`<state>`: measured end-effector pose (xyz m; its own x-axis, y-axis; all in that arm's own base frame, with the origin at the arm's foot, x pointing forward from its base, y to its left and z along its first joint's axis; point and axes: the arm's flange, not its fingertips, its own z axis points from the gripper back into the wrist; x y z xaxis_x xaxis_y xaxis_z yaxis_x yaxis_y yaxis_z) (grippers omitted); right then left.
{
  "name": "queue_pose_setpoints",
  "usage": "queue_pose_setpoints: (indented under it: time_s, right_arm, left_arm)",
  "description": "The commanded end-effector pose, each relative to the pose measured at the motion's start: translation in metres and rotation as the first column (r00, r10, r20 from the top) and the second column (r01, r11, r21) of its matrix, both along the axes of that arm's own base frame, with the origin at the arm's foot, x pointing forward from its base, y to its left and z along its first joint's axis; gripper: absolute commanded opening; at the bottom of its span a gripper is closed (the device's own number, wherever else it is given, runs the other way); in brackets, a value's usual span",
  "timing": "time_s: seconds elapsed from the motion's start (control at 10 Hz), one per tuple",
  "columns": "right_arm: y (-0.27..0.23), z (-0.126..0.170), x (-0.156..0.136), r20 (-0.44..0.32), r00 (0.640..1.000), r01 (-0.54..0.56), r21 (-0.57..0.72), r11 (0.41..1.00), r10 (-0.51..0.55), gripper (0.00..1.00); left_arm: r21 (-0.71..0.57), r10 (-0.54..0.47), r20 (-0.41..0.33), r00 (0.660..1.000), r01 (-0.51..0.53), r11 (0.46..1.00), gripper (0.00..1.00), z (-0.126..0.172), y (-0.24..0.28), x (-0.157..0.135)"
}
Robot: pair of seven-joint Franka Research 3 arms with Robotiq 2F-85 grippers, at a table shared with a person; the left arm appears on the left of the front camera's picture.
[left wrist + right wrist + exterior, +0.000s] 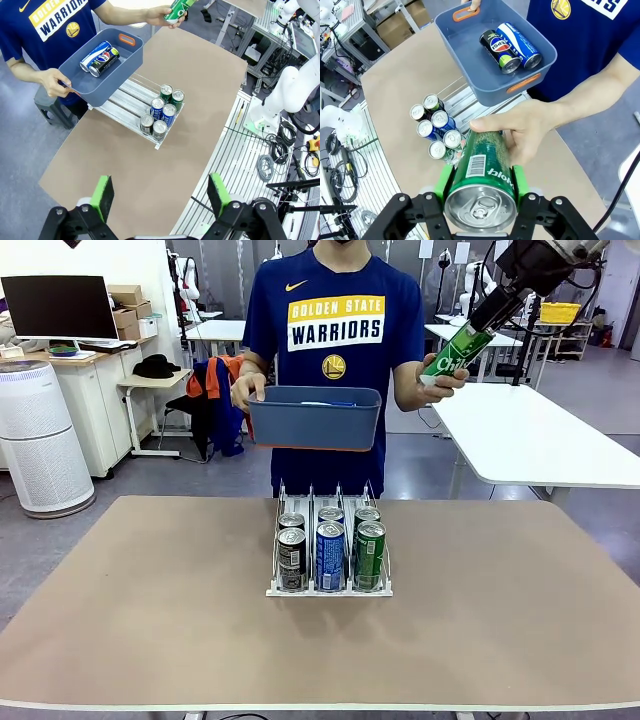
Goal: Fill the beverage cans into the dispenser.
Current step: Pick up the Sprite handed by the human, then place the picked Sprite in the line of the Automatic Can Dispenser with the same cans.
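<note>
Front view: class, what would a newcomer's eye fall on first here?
The green can, high on the right, clamped in the right tool while the person's hand grips it too. Then the blue-grey bin held at the far edge of the table, and the white dispenser at its middle with six cans.

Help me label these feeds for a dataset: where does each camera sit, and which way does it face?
Front: fixed on the robot's side of the table, facing across at the person holding a bin; the right arm enters top right.
Left wrist: high up, looking down along the open left fingers at the dispenser.
Right wrist: looking down along the right fingers, shut on a green can that the person's hand also holds.
Shared: both wrist views see two cans lying in the bin.
</note>
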<state>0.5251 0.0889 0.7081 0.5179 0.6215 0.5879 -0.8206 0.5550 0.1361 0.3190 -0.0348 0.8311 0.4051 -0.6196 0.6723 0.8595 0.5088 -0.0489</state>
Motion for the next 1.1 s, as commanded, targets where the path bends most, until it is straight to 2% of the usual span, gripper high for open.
queue_pose_setpoints:
  time_s: [0.0,0.1,1.0]
  right_arm:
    - [0.0011,0.0032,-0.0031,-0.027,0.998,-0.059,0.056,0.997,0.061,0.0]
    - [0.0,0.0,0.0,0.0,1.0,0.0,0.0,1.0,0.0,0.0]
    - [0.0,0.0,0.0,0.0,1.0,0.0,0.0,1.0,0.0,0.0]
  left_arm:
    - [0.007,0.007,0.007,1.0,-0.007,1.0,1.0,-0.0011,0.0009,-0.0005]
    - [0.007,0.007,0.007,1.0,-0.007,1.0,1.0,-0.0011,0.0009,-0.0005]
    - [0.007,0.007,0.007,1.0,-0.007,1.0,1.0,-0.0011,0.0009,-0.0005]
